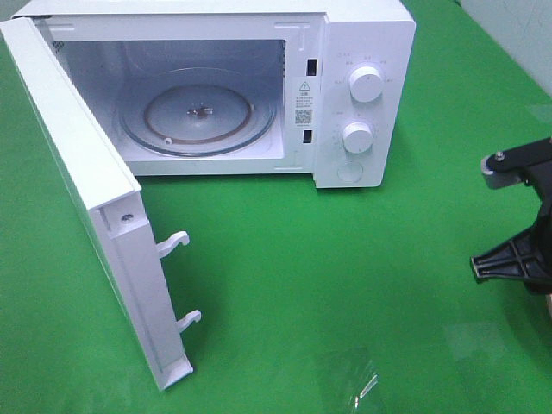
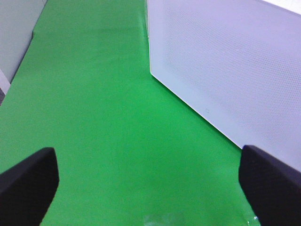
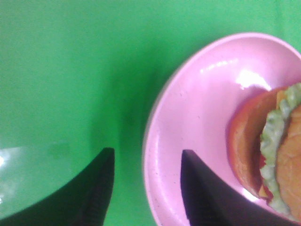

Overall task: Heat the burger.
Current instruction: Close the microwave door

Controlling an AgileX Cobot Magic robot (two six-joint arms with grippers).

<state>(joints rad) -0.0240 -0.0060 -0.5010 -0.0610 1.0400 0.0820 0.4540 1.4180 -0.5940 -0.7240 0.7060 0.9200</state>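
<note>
- Microwave (image 1: 362, 103) sits at the far side of the green table (image 1: 345, 285), door (image 1: 86, 207) swung wide open toward the near left, glass turntable (image 1: 198, 116) bare.
- Burger (image 3: 277, 150) is on the pink plate (image 3: 197, 127), only visible from the right wrist cam.
- Right gripper (image 3: 146, 188) is partly spread, one finger over the plate rim, the other off it over the cloth, not clamped on anything.
- Left gripper (image 2: 148, 181) is gaping wide, holding nothing, just beside the door.

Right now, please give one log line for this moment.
microwave: door open, empty | burger: on pink plate | right gripper: open, straddling plate rim | left gripper: open
</note>
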